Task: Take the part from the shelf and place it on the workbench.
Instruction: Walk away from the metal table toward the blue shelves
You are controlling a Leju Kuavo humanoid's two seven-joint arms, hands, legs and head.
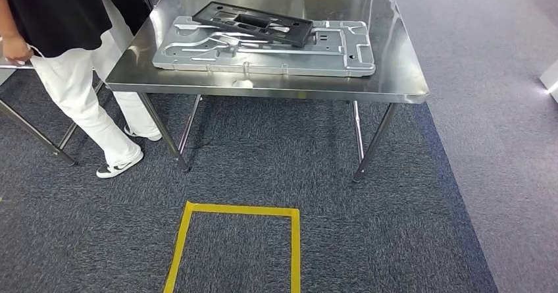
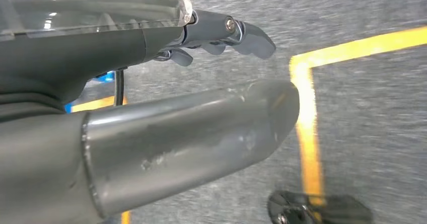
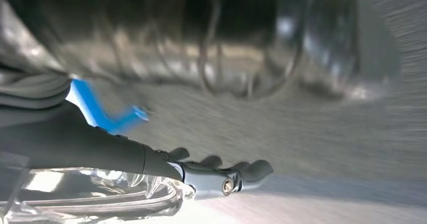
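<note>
The black part (image 1: 253,22) is a flat, elongated plastic frame with cut-out openings and raised ribs, and it lies tilted across the far left portion of a larger pale grey moulded panel (image 1: 276,51) on the steel worktop (image 1: 395,76). The grey panel is wide, shallow and full of pressed channels, and its long side runs just inside the worktop's near edge; the black part overhangs none of the worktop's edges. To the right of the panel the worktop shows a bare strip of steel up to its right edge. Left of the worktop a person (image 1: 79,62) in white trousers stands close to its left corner. On the carpet in front of the worktop a square of yellow tape (image 1: 230,209) is marked out. My left hand (image 2: 211,32) hangs over the carpet near a tape corner, its fingers (image 2: 252,39) loosely curved and holding nothing. My right hand (image 3: 216,173) likewise hangs over carpet, fingers (image 3: 257,169) slightly curved, apart, holding nothing.
</note>
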